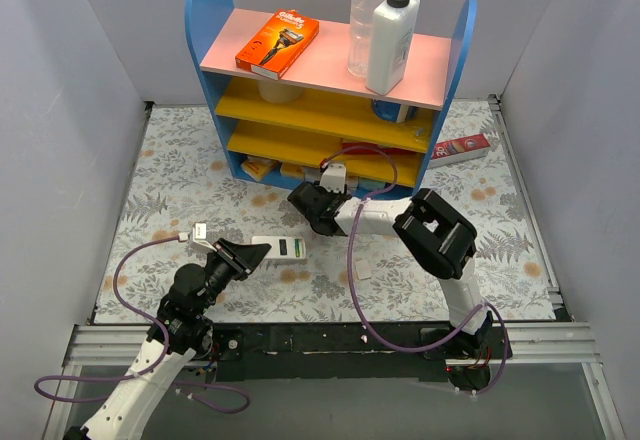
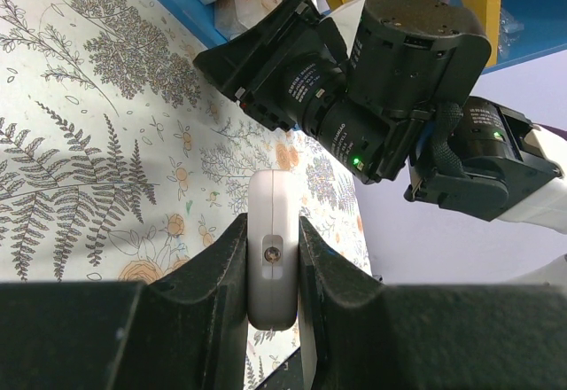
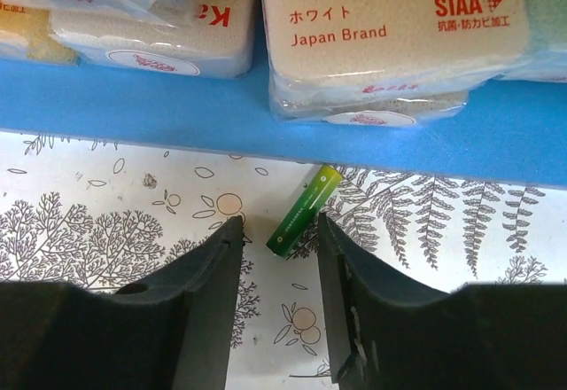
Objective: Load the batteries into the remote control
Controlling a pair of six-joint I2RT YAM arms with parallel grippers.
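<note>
The remote control, a slim white bar, is clamped at one end between my left gripper's fingers, well above the floral mat. In the left wrist view the remote sits between both black pads, with a small grey window facing the camera. One dark-green battery lies slanted on the mat against the blue shelf base. My right gripper is open, with the battery's near end between its fingertips and untouched. In the top view my right gripper hides the battery.
The blue shelf unit stands at the back, with packed sponges on its lowest level, a razor box and two bottles on top. A red-and-white carton lies right of it. A small white piece lies mid-mat.
</note>
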